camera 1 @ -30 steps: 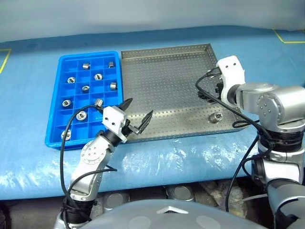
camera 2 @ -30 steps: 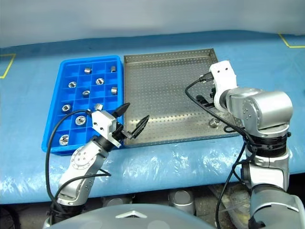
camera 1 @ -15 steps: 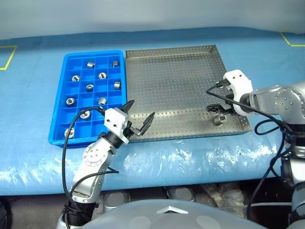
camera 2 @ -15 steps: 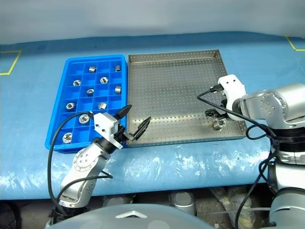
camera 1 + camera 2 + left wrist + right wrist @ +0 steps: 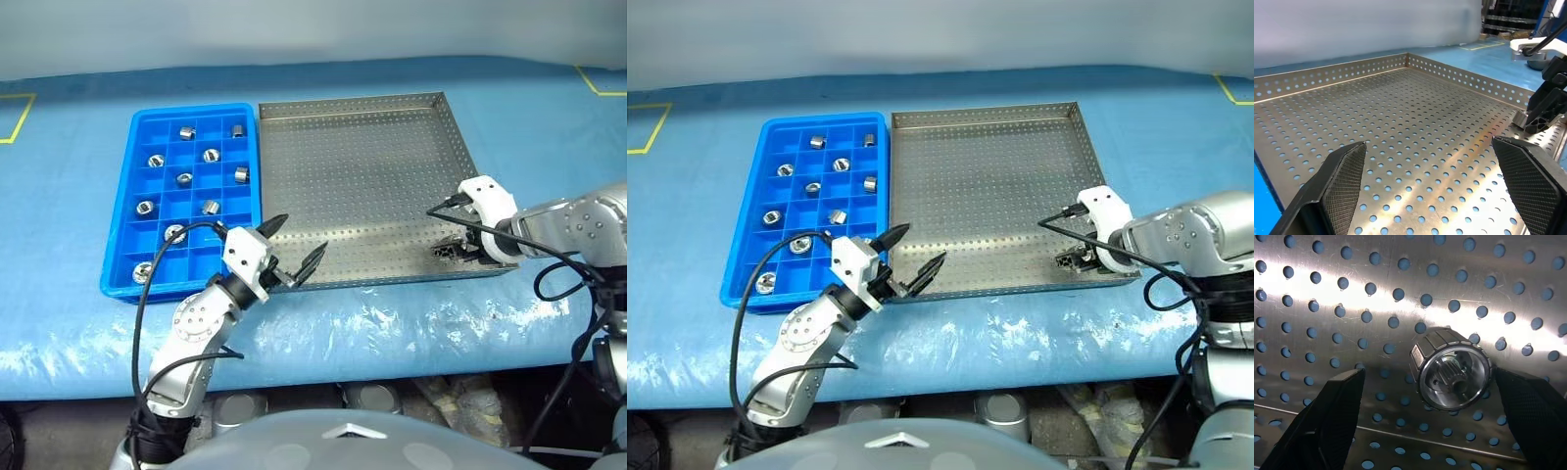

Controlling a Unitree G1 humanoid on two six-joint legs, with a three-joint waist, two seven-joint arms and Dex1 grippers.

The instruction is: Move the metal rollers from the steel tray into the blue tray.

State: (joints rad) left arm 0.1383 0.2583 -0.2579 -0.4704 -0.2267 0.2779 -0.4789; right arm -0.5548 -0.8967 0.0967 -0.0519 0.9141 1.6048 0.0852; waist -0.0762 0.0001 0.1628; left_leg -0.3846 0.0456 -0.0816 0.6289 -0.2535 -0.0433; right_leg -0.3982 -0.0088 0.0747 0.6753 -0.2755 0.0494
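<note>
One small shiny silver roller (image 5: pixel 1451 368) is lying in the big grey metal tray with the dotted floor (image 5: pixel 362 166), close to its near right corner. The right gripper (image 5: pixel 1430 426) is pointing down over it with its two black fingers wide apart and holding nothing; the roller is sitting nearer one finger. The left gripper (image 5: pixel 292 245) is hanging wide apart and empty over the tray's near left corner, beside the bright blue plastic tray with little squares (image 5: pixel 147 278), where other rollers are resting. If the fingers close off-centre, I think the roller could roll away.

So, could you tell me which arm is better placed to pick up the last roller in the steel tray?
Right: the open right gripper already straddles the roller; the left gripper hovers far across the steel tray.
</note>
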